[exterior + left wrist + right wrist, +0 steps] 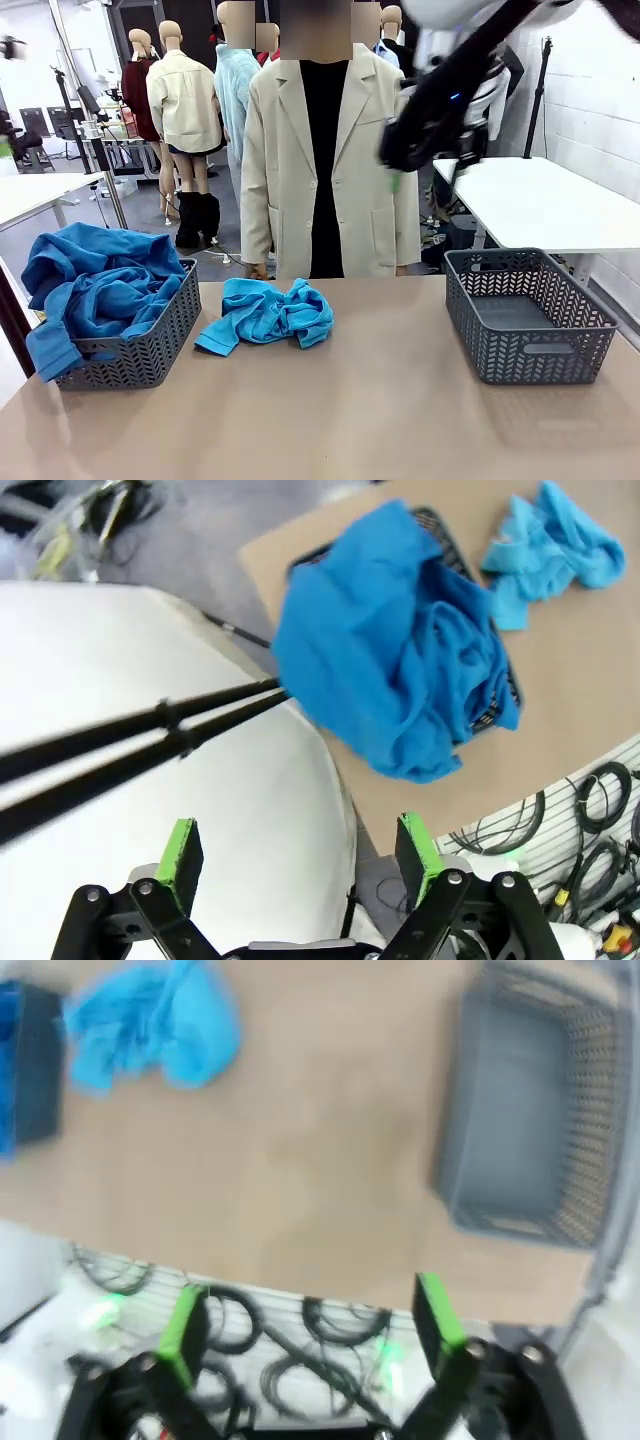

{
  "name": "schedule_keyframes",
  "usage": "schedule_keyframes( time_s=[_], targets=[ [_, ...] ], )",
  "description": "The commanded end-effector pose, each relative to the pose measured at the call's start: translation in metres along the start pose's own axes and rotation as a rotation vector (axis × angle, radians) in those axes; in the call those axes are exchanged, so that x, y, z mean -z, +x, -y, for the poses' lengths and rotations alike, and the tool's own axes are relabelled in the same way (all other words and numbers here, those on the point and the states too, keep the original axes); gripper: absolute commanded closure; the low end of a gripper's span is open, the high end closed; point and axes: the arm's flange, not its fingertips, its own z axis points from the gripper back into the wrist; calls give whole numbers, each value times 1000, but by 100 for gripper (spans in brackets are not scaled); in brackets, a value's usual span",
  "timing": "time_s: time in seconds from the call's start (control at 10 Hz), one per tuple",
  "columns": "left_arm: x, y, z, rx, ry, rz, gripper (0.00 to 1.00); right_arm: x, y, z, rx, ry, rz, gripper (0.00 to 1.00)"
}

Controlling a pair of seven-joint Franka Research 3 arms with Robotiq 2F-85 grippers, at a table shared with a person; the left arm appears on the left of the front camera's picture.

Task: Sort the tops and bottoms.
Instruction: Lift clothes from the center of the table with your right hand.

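Our left pincer [300, 865] and right pincer [312, 1325] hang apart, holding nothing, above the tan counter [380, 400]; royal blue shirts [95, 285] fill the left grey plastic basket [150, 350].

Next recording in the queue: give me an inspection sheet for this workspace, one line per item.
Surface: tan table, bare in the middle.
Job's things: royal blue tops heaped in the left grey basket, spilling over its rim; a sky blue top crumpled on the table beside that basket; the right grey basket holds nothing.
Clutter: nothing seen on the table.
Grippers: left gripper open, holding nothing, off the table's edge; right gripper open, holding nothing, raised above the table's near edge.
Cables: coiled black cables below the table's near edge.
Surroundings: a person in a beige coat stands at the far side; white tables behind.
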Motion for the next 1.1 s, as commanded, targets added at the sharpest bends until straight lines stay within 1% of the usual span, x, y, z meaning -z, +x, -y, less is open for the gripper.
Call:
schedule_keyframes(
  time_s=[0.0, 0.1, 0.2, 0.3, 0.4, 0.5, 0.6, 0.7, 1.0],
  targets=[
    [0, -60, 3, -177, 43, 45, 0, 25, 23, -23, -147, 77, -117, 0],
    [4, -88, -5, -248, -8, 81, 0, 57, 35, -43, -161, 31, -146, 0],
    [15, -112, -10, -324, -15, 83, 0, 94, 42, -55, -141, 5, -169, 0],
    [20, -124, -15, -336, -45, 113, 0, 125, 44, -62, -170, -40, -133, 0],
    [24, -136, -17, -344, -29, 75, 0, 152, 44, -66, -253, -11, -134, 0],
    [24, -147, -20, -372, -39, 71, 0, 176, 43, -65, -250, 32, -138, 0],
    [19, -146, -20, -346, -82, 97, 0, 196, 40, -66, -260, 21, -181, 0],
    [23, -146, -27, -341, -56, 63, 0, 168, 44, -69, -227, 4, -169, 0],
    [23, -146, -27, -341, -56, 63, 0, 168, 44, -69, -227, 4, -169, 0]
  ],
)
